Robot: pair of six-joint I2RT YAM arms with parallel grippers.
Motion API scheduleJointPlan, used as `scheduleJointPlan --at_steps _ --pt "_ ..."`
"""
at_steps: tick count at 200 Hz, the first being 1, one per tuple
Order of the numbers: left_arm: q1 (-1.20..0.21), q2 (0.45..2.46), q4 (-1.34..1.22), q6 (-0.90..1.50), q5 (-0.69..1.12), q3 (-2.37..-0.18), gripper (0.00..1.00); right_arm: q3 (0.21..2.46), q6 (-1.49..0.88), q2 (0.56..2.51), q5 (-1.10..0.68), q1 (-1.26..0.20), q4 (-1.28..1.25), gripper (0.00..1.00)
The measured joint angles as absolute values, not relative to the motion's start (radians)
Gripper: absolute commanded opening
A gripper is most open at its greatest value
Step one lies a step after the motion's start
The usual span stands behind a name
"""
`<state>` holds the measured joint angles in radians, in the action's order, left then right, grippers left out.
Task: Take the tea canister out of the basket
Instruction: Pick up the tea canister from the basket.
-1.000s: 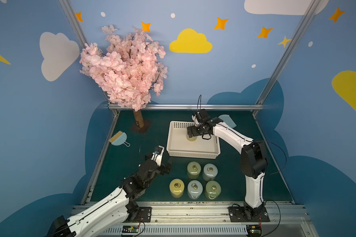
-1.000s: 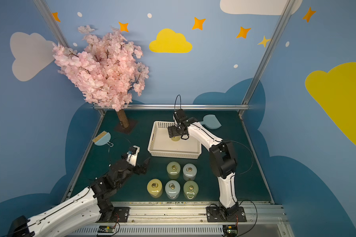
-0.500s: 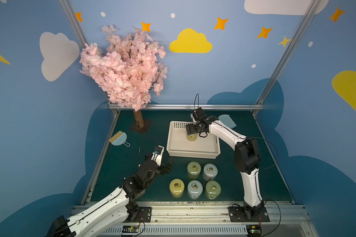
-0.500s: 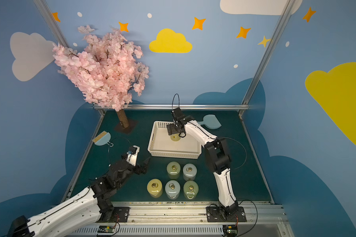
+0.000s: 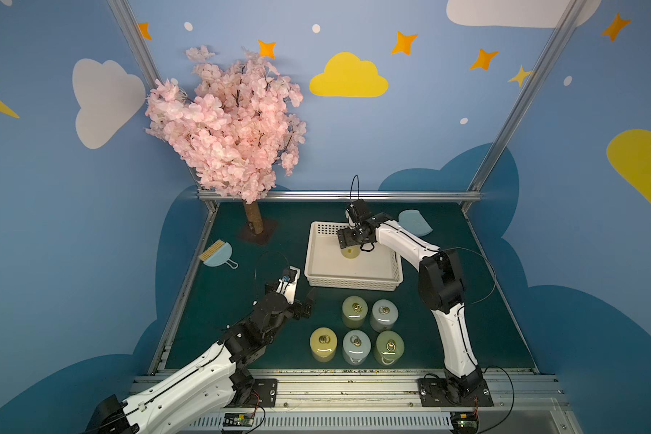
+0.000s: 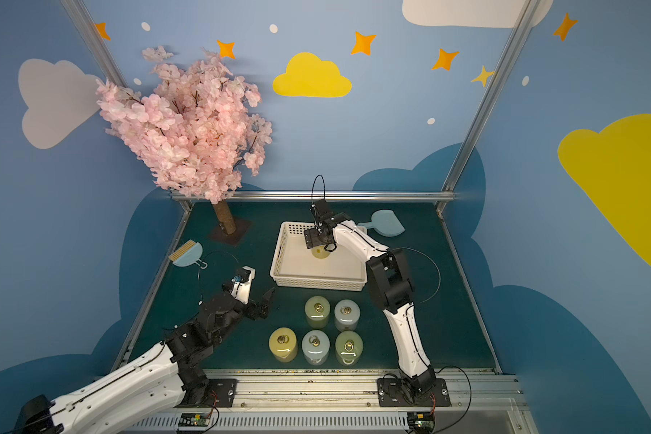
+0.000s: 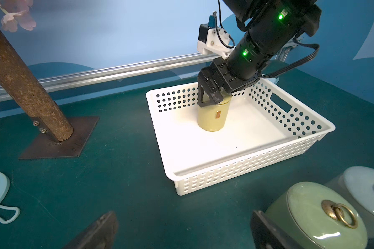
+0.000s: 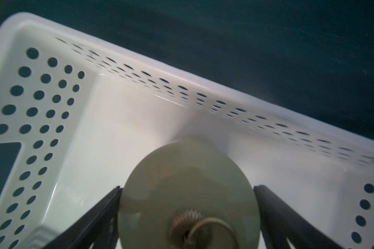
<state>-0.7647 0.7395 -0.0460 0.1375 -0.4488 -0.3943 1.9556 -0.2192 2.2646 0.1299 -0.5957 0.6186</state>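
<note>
The tea canister (image 7: pixel 212 118) is sitting upright on the floor of the white basket (image 7: pixel 246 172), toward 12 o'clock of the basket's middle in both top views. The right gripper (image 8: pixel 187 188) is reaching down over the lid, its black fingers (image 8: pixel 104 207) lying against the rim on either side (whether they are squeezing or merely touching, I cannot tell). The left gripper (image 7: pixel 181 237) is hovering over the green mat (image 7: pixel 117 172) at the basket's 8 o'clock, its jaws spread wide and holding nothing. Five other canisters (image 5: pixel 354 312) are standing clustered at the basket's 6 o'clock.
</note>
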Motion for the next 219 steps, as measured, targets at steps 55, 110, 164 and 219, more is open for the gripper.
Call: scheduleJointPlan --at_steps 55,110,164,219 --pt "-0.764 0.739 -0.046 0.138 -0.449 -0.394 1.00 1.960 -0.205 2.276 0.129 -0.596 0.619 0.86" --pt "-0.764 0.739 -0.046 0.138 -0.449 -0.394 1.00 1.960 -0.201 2.276 0.128 -0.596 0.620 0.70" --pt "-0.764 0.739 -0.046 0.138 -0.449 -0.394 1.00 1.960 -0.202 2.276 0.127 -0.596 0.625 0.68" --pt "-0.764 0.743 -0.048 0.138 -0.449 -0.394 1.00 1.960 -0.201 2.259 0.122 -0.598 0.680 0.67"
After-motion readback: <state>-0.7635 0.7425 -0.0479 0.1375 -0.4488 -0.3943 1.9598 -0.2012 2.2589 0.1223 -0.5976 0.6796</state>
